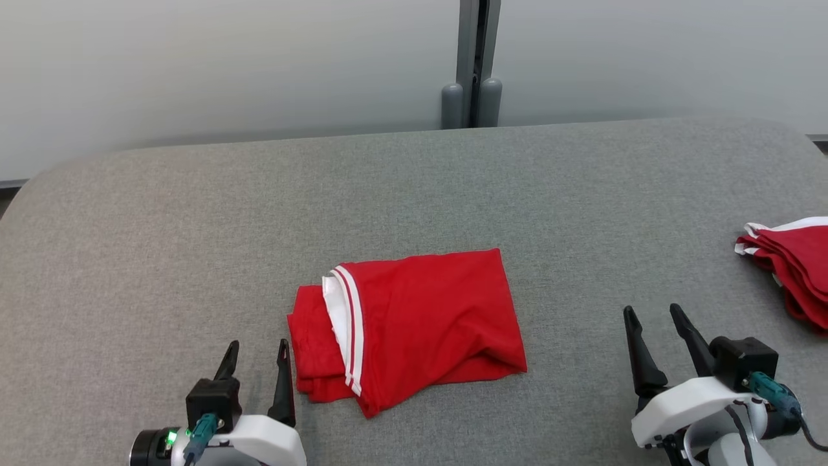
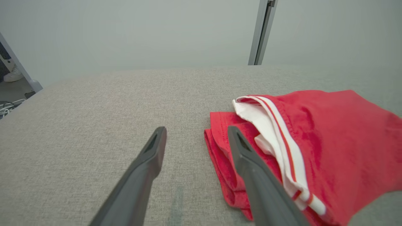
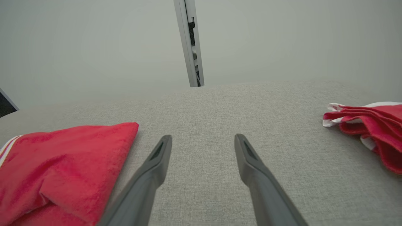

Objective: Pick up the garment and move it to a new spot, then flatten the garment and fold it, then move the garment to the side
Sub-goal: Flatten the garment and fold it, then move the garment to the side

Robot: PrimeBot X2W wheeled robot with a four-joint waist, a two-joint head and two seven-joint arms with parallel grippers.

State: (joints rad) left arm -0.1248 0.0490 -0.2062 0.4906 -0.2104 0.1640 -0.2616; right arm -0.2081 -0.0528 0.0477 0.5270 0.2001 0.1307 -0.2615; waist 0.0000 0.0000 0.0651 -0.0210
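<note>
A red garment [image 1: 414, 320] with a white striped band lies folded in a rough rectangle in the middle of the grey table [image 1: 414, 188]. The left wrist view has it at the right [image 2: 329, 141], and the right wrist view at the lower left [image 3: 59, 163]. My left gripper [image 1: 257, 353] stands open just left of the garment's left edge, its fingers apart and empty [image 2: 196, 133]. Off to the garment's right, my right gripper [image 1: 653, 314] is open too, over bare table [image 3: 202, 138], holding nothing.
A second pile of red and white cloth [image 1: 792, 265] lies at the table's right edge [image 3: 370, 128]. Behind the table stands a pale wall with a grey upright post [image 1: 475, 65]. Bare grey tabletop lies left of and beyond the garment.
</note>
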